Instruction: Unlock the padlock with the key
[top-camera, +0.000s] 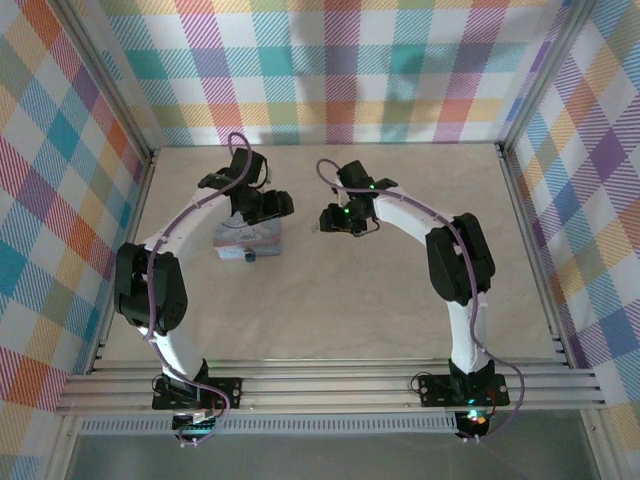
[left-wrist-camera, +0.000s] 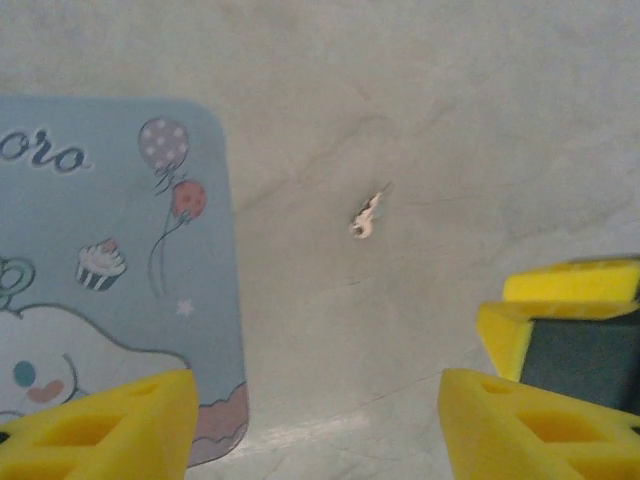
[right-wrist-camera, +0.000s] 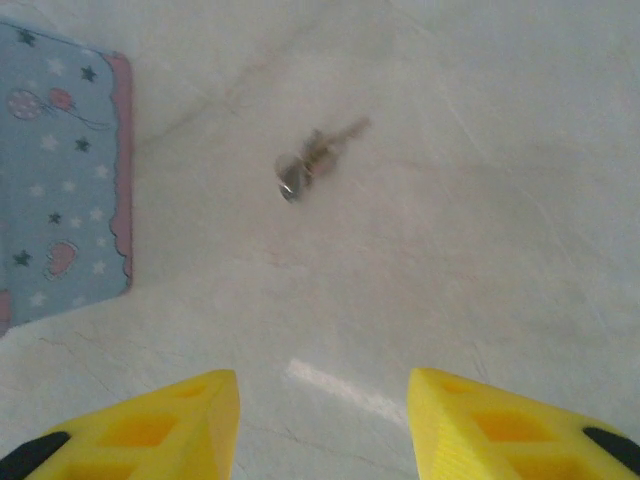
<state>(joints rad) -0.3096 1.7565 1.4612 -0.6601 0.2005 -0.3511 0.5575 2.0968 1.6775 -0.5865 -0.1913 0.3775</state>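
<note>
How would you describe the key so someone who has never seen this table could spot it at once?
Find the pale blue cartoon-printed tin lying flat on the beige table. On the bare tabletop to its right, apart from it, lies the key. It is a tiny, thin, greyish bit of metal, far smaller than the tin and unprinted.

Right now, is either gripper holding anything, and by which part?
Nothing is held: left gripper and right gripper are open; the key lies on the table.

2 white arms (top-camera: 410, 212), black joints, purple cables (top-camera: 152, 300); pincer fingertips (right-wrist-camera: 160, 430) yellow; green lights, apparently.
</note>
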